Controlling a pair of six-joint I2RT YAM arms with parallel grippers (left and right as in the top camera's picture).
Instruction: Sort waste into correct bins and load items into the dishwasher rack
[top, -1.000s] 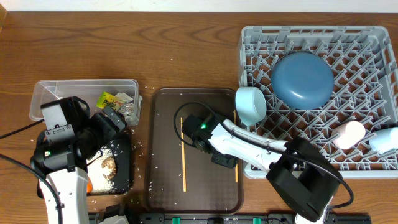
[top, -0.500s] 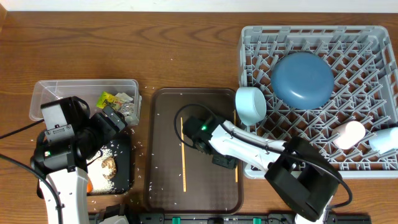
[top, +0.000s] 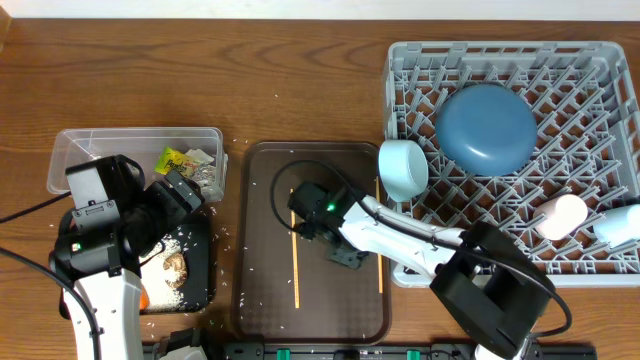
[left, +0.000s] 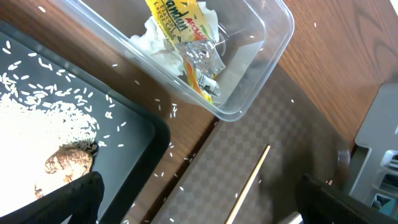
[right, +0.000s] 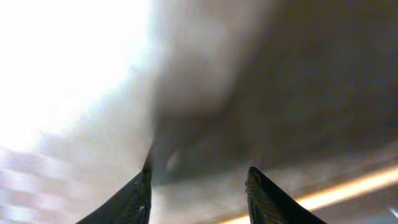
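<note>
You are looking at the grey pegged dishwasher rack sitting at the bench's right. It is holding the blue plate dome-up and the light-blue cup on its side at the left edge. The white-pink cup and white bowl are lying near the right edge. One chopstick is lying on the brown serving tray, the second chopstick along its right rim. The clear tub is holding the yellow-green wrapper and crumpled paper. The black tray is carrying rice, the brown lump and the carrot.

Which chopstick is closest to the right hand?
The chopstick along the tray edge by the dishwasher rack, right at the right hand; the other chopstick lies apart in mid-tray.
</note>
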